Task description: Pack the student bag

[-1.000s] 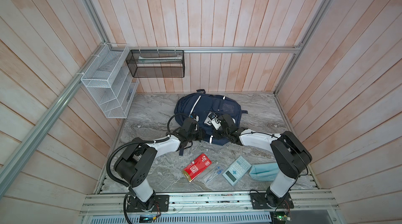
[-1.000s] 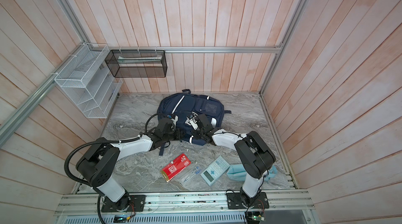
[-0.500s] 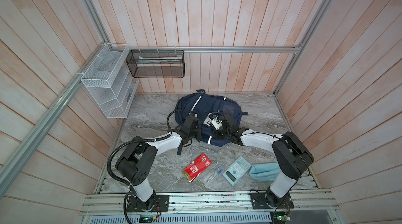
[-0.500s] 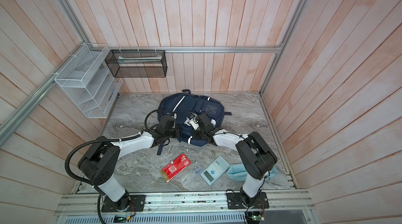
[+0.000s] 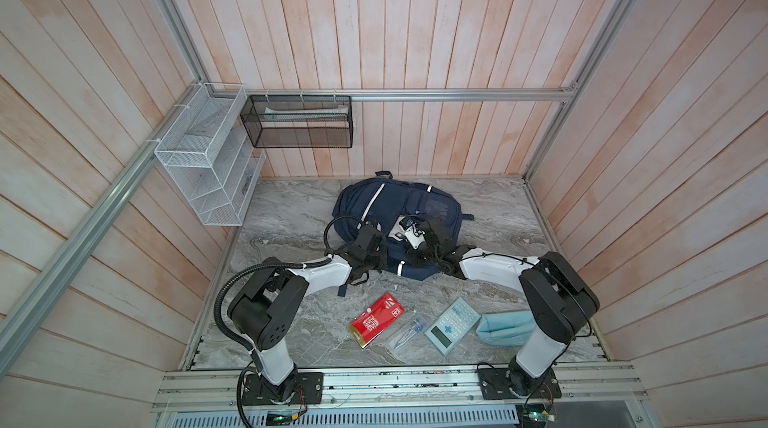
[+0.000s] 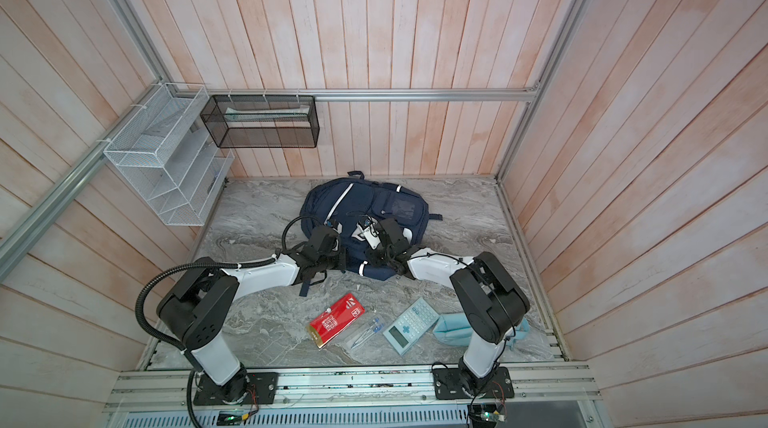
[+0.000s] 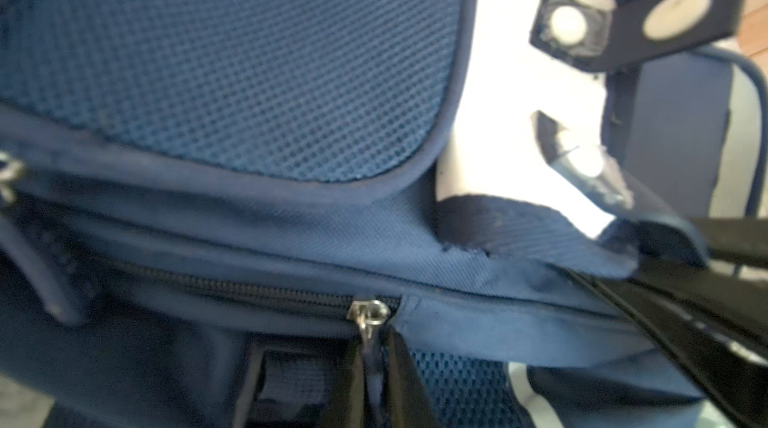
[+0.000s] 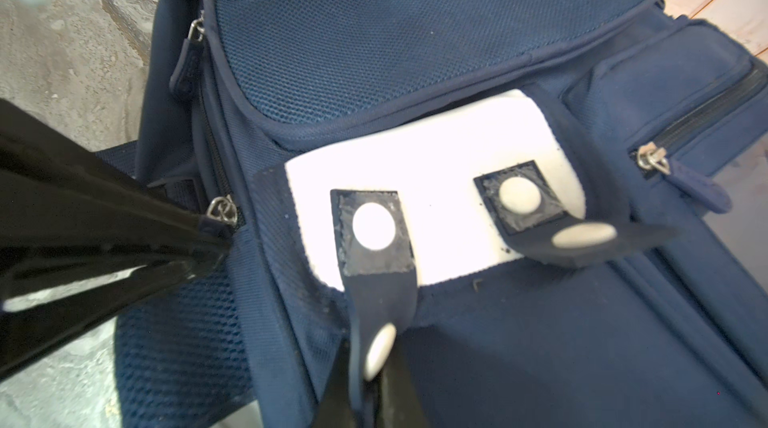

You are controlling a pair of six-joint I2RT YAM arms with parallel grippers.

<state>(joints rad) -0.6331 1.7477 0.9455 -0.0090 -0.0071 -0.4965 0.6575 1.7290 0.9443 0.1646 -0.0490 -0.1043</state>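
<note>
The navy student bag (image 5: 395,205) (image 6: 361,201) lies flat at the back of the marble table, and both arms reach onto its front. My left gripper (image 7: 376,357) (image 5: 375,227) is shut on the dark fabric tab of a silver zipper pull (image 7: 370,315) at the end of a closed zip. From the right wrist view its black fingers (image 8: 124,238) meet at that slider (image 8: 222,211). My right gripper (image 8: 370,380) (image 5: 419,238) is shut on a dark strap (image 8: 380,301) with a white button, which hangs from the white patch (image 8: 436,197).
In front of the bag lie a red packet (image 5: 377,320), pens in a clear sleeve (image 5: 409,332), a calculator (image 5: 452,324) and a light-blue pouch (image 5: 503,328) by the right arm's base. A white wire shelf (image 5: 208,164) and a black mesh basket (image 5: 297,122) hang on the walls.
My left gripper has reached further onto the bag and closed on the zipper pull tab. The right gripper has kept its hold on the strap and has not moved.
</note>
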